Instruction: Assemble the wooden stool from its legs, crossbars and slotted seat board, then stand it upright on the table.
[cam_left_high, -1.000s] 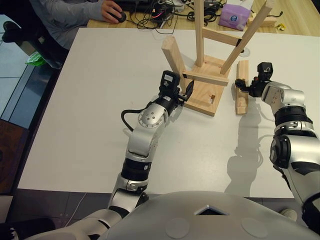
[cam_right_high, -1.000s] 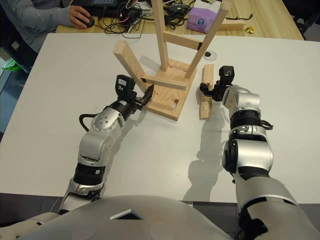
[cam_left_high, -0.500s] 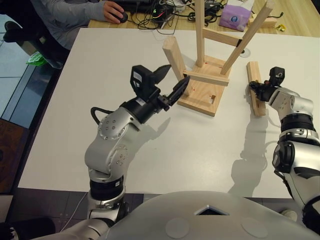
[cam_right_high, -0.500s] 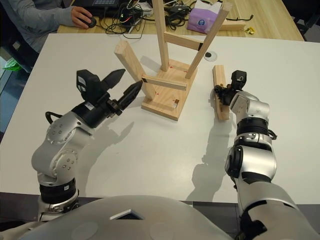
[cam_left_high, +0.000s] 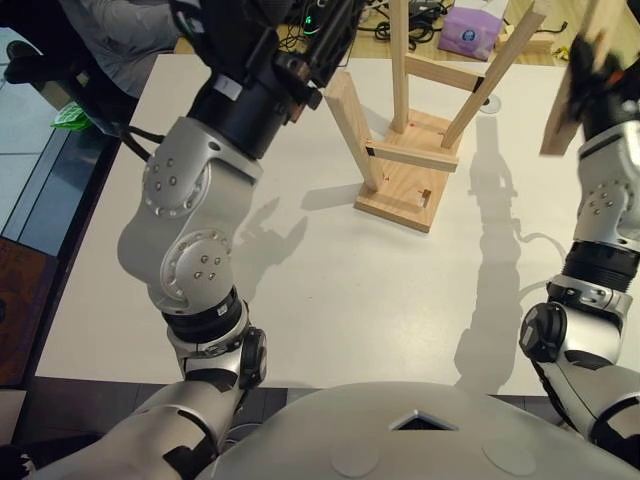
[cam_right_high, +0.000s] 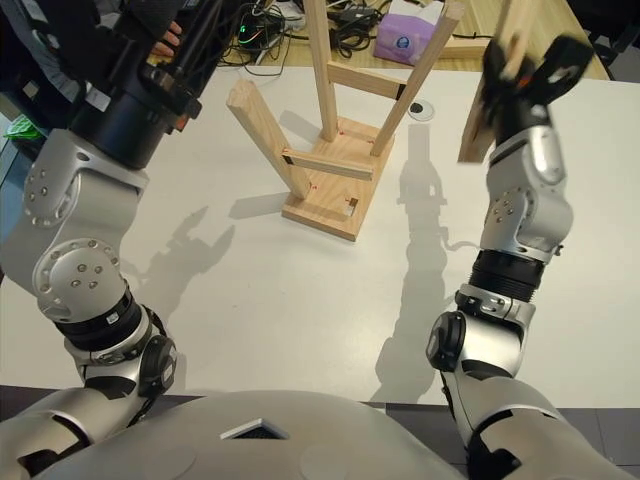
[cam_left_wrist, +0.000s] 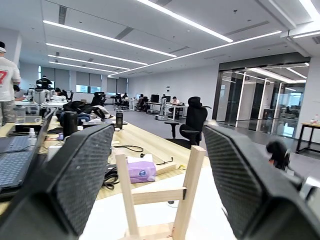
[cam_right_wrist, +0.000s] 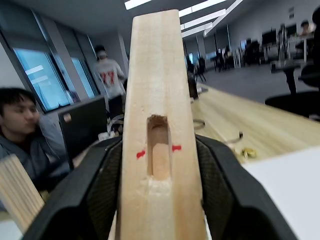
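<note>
The part-built stool stands upside down at the far middle of the table. Its seat board (cam_left_high: 405, 190) lies flat, with three legs (cam_left_high: 352, 125) pointing up and a crossbar between two of them; another crossbar sticks out from the left leg, its far end free. My right gripper (cam_left_high: 590, 62) is shut on a loose wooden leg (cam_left_high: 558, 115), held high above the table's right side. In the right wrist view the leg's slot (cam_right_wrist: 159, 150) with red marks faces the camera, and black pads (cam_right_wrist: 102, 187) press both sides. My left gripper (cam_left_wrist: 157, 135) is open and empty, raised high to the left of the stool (cam_left_wrist: 160, 200).
White table (cam_left_high: 200, 250); its left edge drops to the floor. A wooden desk behind holds cables, a purple tissue pack (cam_left_high: 470, 30) and a spare wooden piece (cam_left_high: 540, 45). A small white disc (cam_right_high: 420, 110) lies by the stool. A person's hand (cam_left_high: 225, 20) rests on a mouse.
My right gripper has lifted the loose leg off the table and high into the air. My left arm has risen from beside the stool, its gripper still open.
</note>
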